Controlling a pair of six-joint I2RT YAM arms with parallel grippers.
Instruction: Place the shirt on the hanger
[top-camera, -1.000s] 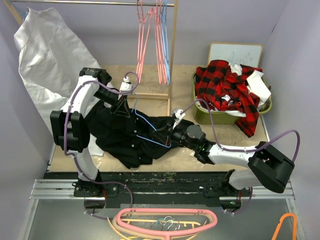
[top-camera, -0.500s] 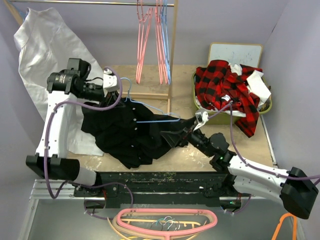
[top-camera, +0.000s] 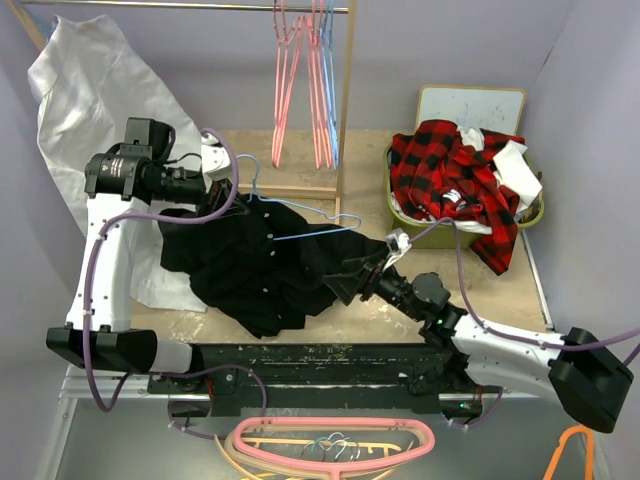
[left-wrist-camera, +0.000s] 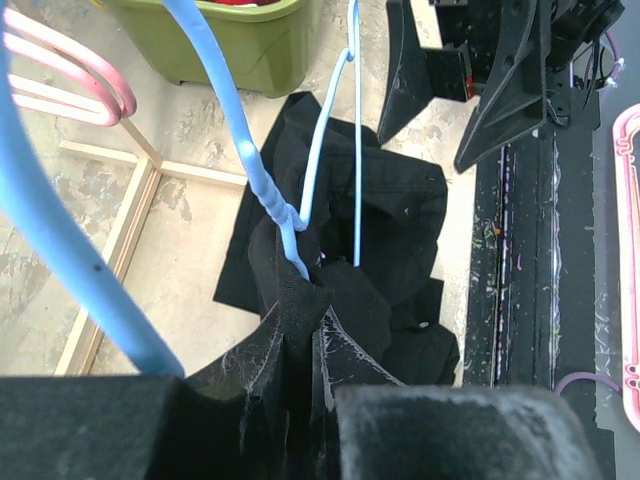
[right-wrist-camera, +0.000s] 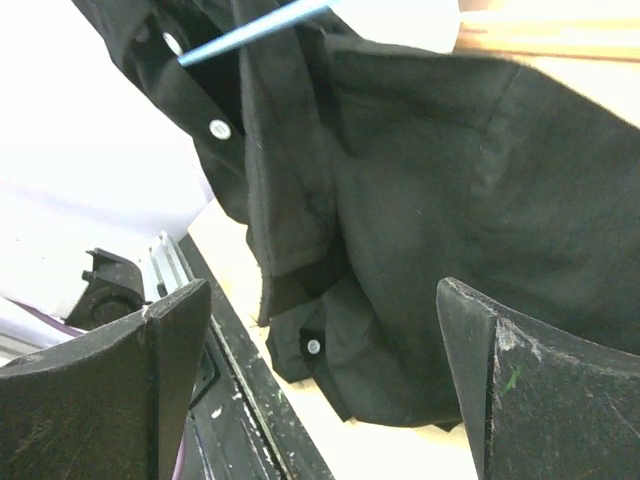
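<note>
The black shirt hangs bunched from the light blue hanger, its lower part resting on the table. My left gripper is raised at the left. In the left wrist view it is shut on the shirt's collar fabric right at the hanger's twisted neck. My right gripper stands open just right of the shirt's hem, holding nothing. In the right wrist view its fingers frame the shirt and a bit of hanger wire.
Pink hangers hang on the wooden rack behind. A green bin with a red plaid shirt stands at the right. A white cloth drapes at the left. More pink hangers lie below the table's near edge.
My left arm swung up and left, lifting the hanger with the shirt. My right gripper opened, let go of the shirt and drew back toward the near right.
</note>
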